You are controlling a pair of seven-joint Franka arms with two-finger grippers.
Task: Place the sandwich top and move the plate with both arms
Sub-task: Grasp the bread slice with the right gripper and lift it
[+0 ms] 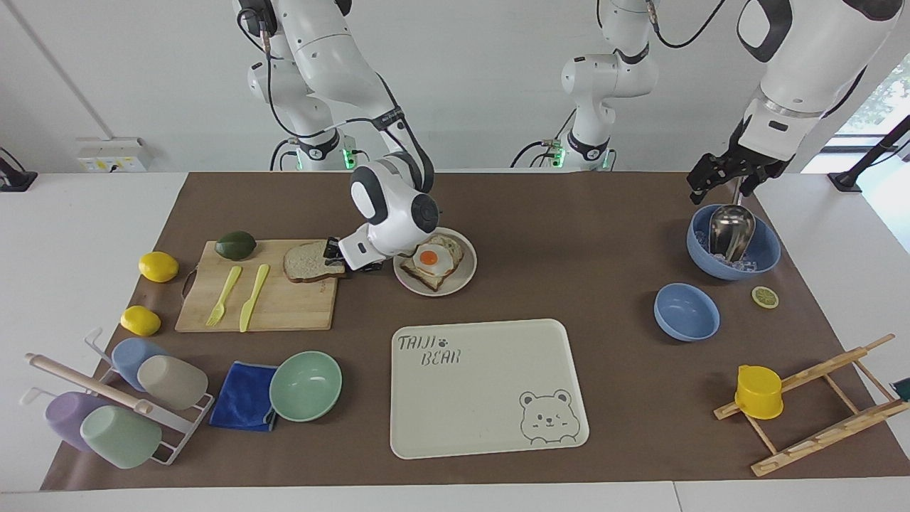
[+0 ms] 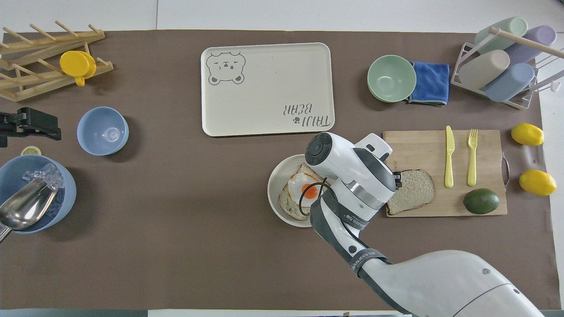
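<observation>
Bread slice (image 1: 311, 262) flat on board; plate (image 1: 462, 279) beside

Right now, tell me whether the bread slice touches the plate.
Apart. The overhead view shows the sandwich top on the cutting board, with the right arm between it and the plate.

Open mat lay centre frame between plate (image 1: 466, 279) and blue bowl (image 1: 686, 311); tray (image 1: 488, 427) blocked the lower middle.

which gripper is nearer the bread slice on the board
Right. The right gripper is at the edge of the bread slice nearest the plate. The left gripper waits high beside the ice bowl.
</observation>
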